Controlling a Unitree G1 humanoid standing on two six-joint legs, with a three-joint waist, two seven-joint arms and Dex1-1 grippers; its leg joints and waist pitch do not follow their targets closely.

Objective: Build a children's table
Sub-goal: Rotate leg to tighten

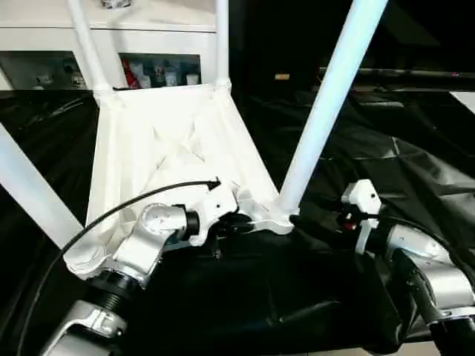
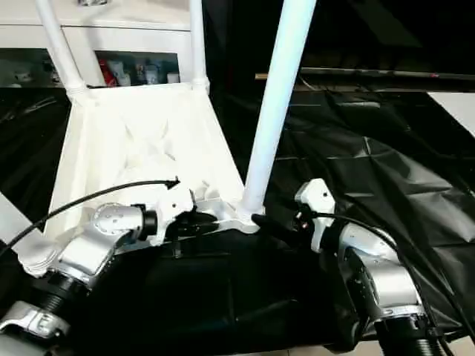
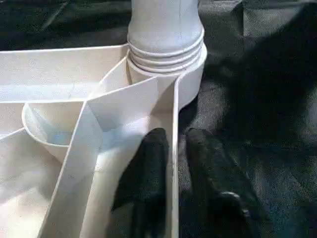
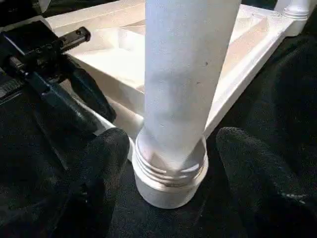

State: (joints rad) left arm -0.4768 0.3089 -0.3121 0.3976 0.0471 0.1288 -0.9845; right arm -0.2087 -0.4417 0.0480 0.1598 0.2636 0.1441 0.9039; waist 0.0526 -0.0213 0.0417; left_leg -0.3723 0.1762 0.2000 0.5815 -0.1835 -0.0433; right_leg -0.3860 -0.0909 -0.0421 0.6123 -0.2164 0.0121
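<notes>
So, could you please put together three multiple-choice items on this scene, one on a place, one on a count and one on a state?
1. Where is the right hand?
A. above the tabletop's middle
B. at the foot of the near right leg
C. on a far leg

2. How many legs stand in the tabletop?
A. two
B. three
C. four

3. How does the children's table lie on the black-draped work table?
A. upright
B. upside down
C. on its side

Answers: 1 B, its fingers flank that leg's socket; 2 C, one rises from each corner; 3 B, ribbed underside and legs face up.
</notes>
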